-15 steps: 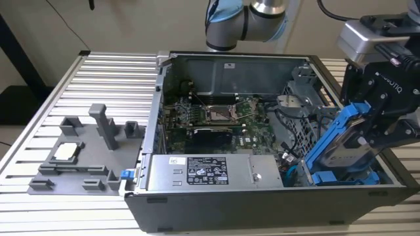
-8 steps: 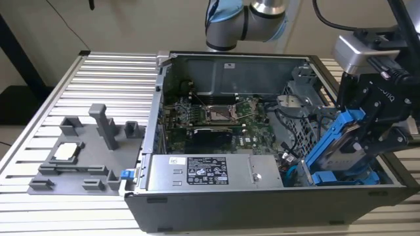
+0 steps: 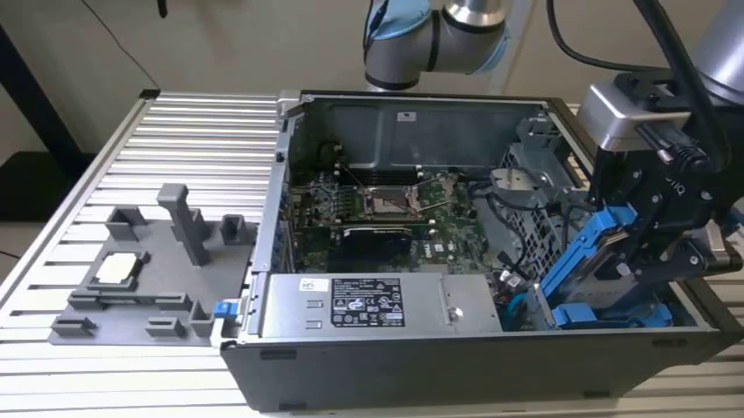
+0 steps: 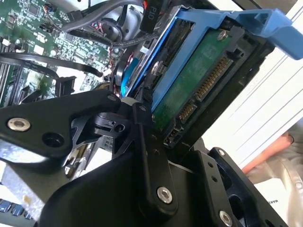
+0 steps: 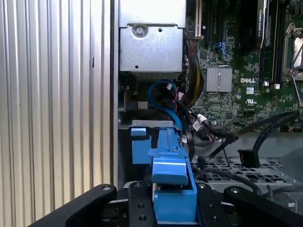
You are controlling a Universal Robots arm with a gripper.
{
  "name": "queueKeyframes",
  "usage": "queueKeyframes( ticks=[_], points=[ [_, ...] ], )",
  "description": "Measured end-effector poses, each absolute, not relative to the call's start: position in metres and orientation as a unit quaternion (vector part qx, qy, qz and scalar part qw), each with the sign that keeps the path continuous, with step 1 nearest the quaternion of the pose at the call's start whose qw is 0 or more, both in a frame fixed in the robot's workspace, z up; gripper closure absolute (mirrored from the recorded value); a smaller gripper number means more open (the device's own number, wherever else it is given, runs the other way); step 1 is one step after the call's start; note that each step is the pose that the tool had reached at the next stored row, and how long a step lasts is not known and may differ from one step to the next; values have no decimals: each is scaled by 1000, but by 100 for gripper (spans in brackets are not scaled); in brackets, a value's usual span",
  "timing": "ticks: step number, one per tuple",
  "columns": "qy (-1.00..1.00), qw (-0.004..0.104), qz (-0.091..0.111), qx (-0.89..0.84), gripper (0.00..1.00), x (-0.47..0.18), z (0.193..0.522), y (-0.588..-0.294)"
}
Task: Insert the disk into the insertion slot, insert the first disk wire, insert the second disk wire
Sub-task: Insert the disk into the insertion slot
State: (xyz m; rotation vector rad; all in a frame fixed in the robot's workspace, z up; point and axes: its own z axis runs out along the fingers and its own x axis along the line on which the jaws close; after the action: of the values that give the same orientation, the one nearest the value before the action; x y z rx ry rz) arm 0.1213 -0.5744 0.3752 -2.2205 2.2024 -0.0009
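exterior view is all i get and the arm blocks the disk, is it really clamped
Observer: Yes. In the first wrist view the black fingers sit tight against both sides of the disk, on its blue carrier.
Operator: is it in the slot
Observer: I cannot tell. In the first wrist view the carrier's far end reaches the blue-edged insertion slot, but whether it has entered is hidden.
Operator: any wires close by
Observer: A black cable connector lies on the perforated metal beside the disk, apart from it.
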Motion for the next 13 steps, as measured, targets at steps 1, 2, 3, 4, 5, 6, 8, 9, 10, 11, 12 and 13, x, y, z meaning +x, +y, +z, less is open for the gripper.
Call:
queueKeyframes(
  ticks=[1, 2, 3, 4, 5, 6, 8, 9, 10, 11, 12, 13],
  points=[
    [704, 7, 0, -710, 67, 121, 374, -574],
    [704, 7, 0, -710, 67, 121, 373, -574],
    [704, 7, 0, -710, 67, 121, 373, -574],
    [704, 7, 0, -710, 67, 121, 373, -574],
    [704, 7, 0, -710, 67, 121, 373, -574],
    [704, 7, 0, -710, 67, 121, 373, -574],
    [704, 7, 0, -710, 67, 121, 373, -574],
    [704, 7, 0, -710, 67, 121, 373, -574],
    [704, 7, 0, -710, 66, 121, 373, -574],
    [704, 7, 0, -710, 66, 121, 373, -574],
    [704, 7, 0, -710, 66, 121, 373, -574],
    [704, 7, 0, -710, 59, 121, 373, -574]
  ],
)
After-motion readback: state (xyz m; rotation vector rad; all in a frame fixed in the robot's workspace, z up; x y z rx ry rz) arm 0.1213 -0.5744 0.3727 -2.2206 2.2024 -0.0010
